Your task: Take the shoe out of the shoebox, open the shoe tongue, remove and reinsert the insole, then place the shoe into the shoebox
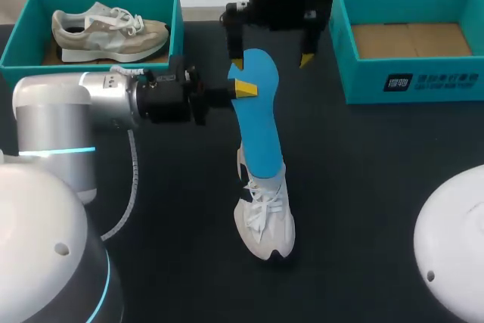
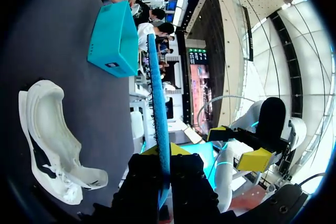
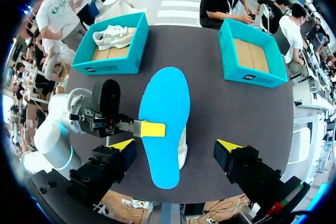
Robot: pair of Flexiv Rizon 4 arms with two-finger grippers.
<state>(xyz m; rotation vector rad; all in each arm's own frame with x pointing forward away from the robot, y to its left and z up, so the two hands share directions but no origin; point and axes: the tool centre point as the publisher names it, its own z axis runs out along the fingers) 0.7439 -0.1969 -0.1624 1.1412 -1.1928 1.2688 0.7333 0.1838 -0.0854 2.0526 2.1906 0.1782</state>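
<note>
A blue insole (image 1: 257, 119) hangs in the air over a white shoe (image 1: 265, 217) that stands on the dark table. My left gripper (image 1: 243, 90) comes in from the left and is shut on the insole's edge near its upper end. In the left wrist view the insole (image 2: 157, 103) shows edge-on between the shut fingers of that gripper (image 2: 164, 153), and the shoe (image 2: 47, 140) lies apart from it with its inside bare. My right gripper (image 1: 272, 60) hangs open above, its yellow tips on either side of the insole (image 3: 165, 124) without touching it.
A teal shoebox (image 1: 15, 47) at the back left holds another pale sneaker (image 1: 106, 29). A second teal shoebox (image 1: 408, 85) at the back right has only its cardboard floor inside. Both boxes also appear in the right wrist view, the left box (image 3: 107, 64) and the right box (image 3: 252, 74).
</note>
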